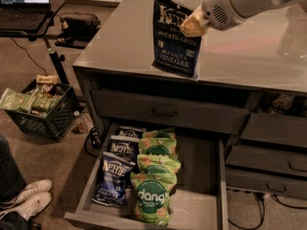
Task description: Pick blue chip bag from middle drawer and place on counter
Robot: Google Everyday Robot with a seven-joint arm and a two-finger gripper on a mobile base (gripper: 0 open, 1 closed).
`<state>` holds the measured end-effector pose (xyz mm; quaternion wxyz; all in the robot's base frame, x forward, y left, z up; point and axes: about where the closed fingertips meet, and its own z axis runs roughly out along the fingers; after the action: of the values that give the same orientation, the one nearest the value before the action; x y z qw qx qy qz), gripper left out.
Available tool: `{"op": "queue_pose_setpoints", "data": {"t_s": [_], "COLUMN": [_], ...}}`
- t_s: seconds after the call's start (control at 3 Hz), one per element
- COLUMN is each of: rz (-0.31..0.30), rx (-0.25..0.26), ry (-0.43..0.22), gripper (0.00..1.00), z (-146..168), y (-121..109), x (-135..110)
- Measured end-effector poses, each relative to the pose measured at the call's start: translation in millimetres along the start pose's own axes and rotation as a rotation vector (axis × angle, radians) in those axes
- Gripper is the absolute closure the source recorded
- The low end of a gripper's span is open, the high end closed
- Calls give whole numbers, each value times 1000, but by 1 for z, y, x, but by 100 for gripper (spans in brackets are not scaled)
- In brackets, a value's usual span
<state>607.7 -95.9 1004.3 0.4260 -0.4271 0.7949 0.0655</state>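
Note:
My gripper (193,25) is shut on the upper right edge of a blue chip bag (174,37), a navy Kettle bag with white lettering. The bag hangs upright in the air over the front part of the grey counter (129,42). My white arm (249,1) reaches in from the upper right. Below, the middle drawer (199,176) stands pulled open. It holds three more navy Kettle bags (113,178) on the left and several green dang bags (152,195) beside them.
A shut drawer front with a dark handle (165,112) sits above the open drawer. Narrower dark drawers (268,159) are at the right. A black crate of snacks (41,111) stands on the floor at the left, by a laptop stand (29,8). White shoes (26,198) are at the lower left.

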Motion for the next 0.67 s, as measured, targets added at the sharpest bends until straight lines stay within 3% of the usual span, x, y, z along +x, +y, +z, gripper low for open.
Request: {"op": "queue_pose_setpoints", "data": {"t_s": [0.33, 0.67], "rz": [0, 24], "rx": [-1, -21], "ry": [1, -43], "gripper": [100, 100], "z": [0, 3], "y": [0, -14], "x": [0, -9]}}
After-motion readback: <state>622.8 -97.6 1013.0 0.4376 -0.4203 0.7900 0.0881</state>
